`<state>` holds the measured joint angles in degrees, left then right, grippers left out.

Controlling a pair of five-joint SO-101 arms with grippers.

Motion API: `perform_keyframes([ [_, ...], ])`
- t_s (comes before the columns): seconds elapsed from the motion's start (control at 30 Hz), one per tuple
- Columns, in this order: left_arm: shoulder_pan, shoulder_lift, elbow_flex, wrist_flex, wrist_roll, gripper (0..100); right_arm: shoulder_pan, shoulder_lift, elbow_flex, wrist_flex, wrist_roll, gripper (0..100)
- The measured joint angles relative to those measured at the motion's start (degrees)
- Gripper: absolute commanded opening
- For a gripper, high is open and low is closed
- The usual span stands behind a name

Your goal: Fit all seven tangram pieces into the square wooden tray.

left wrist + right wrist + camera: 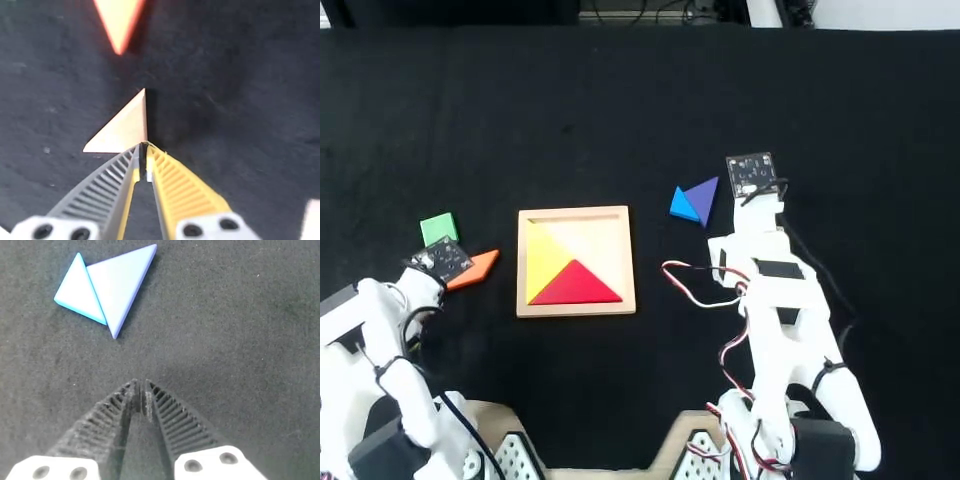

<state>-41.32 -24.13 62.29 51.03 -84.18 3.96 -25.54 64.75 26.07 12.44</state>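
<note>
The square wooden tray (pixel 575 311) lies mid-table and holds a yellow triangle (pixel 548 252) and a red triangle (pixel 577 285). Left of it are an orange parallelogram (pixel 477 269) and a green square (pixel 439 227). My left gripper (pixel 142 148) is shut, its tips touching a corner of a pale triangle (pixel 122 131) that lies flat on the cloth, with the orange parallelogram (pixel 119 20) beyond it. My right gripper (pixel 141 388) is shut with nothing in it, well short of a light blue triangle (pixel 79 292) and a purple triangle (pixel 122 282) that lie side by side.
A black cloth (pixel 620 110) covers the table. The light blue triangle (pixel 683 206) and purple triangle (pixel 704 196) sit right of the tray, beside the right arm (pixel 770 270). The left arm (pixel 380 330) stands at the front left. Both arm bases occupy the front edge.
</note>
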Motion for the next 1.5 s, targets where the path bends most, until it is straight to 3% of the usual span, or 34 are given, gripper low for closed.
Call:
perform_keyframes([
  [0.3,4.57,6.33,-1.67,-10.73,3.08,3,0.0,0.0,0.0,0.0,0.0,3.2],
  [0.67,13.98,13.1,-7.21,-11.25,12.92,3,0.0,0.0,0.0,0.0,0.0,3.2],
  [0.93,16.26,13.19,-9.23,-11.25,17.49,3,0.0,0.0,0.0,0.0,0.0,3.3],
  [1.07,17.58,13.19,-14.77,-6.86,18.11,3,0.0,0.0,0.0,0.0,0.0,3.3],
  [1.17,20.84,13.19,-21.19,1.76,18.2,4,0.0,0.0,0.0,0.0,0.0,3.3],
  [1.3,26.37,13.36,-30.15,13.01,18.02,22,0.0,0.0,0.0,0.0,0.0,3.4],
  [1.37,27.96,13.36,-31.47,14.77,15.74,28,0.0,0.0,0.0,0.0,0.0,3.4],
  [1.5,28.31,13.45,-31.91,15.74,8.26,28,0.0,0.0,0.0,0.0,0.0,3.4],
])
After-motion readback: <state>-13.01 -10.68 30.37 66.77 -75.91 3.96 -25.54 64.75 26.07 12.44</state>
